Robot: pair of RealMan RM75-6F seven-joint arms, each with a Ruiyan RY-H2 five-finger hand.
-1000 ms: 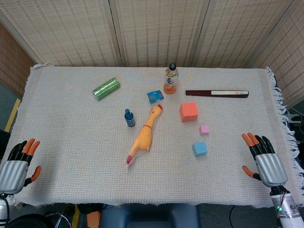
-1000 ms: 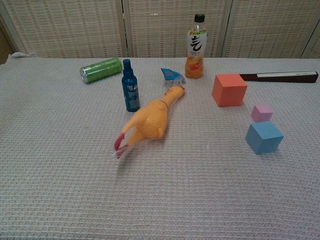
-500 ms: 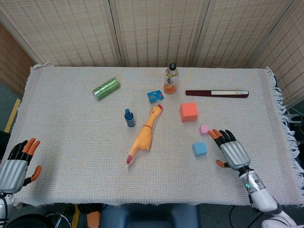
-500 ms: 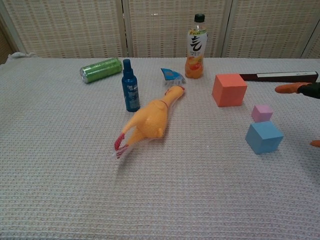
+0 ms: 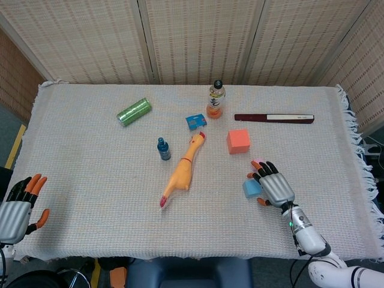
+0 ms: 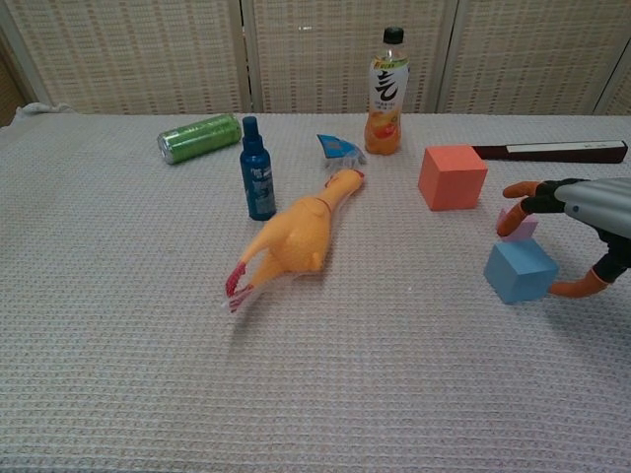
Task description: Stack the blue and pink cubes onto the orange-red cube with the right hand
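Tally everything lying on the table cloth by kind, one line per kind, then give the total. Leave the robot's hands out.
Cubes: 3, the orange-red cube, blue cube and pink cube
Bottles: 2, the drink bottle and small blue bottle
Green can: 1
Rubber chicken: 1
Blue packet: 1
Dark long box: 1
Total: 9

Rubber chicken [image 5: 182, 168] lies mid-table: spray bottle [image 5: 163, 149] just left, snack packet [image 5: 195, 121] and drink bottle [image 5: 215, 99] behind, three cubes [image 5: 238, 141] right, can [image 5: 133, 111] far back-left.
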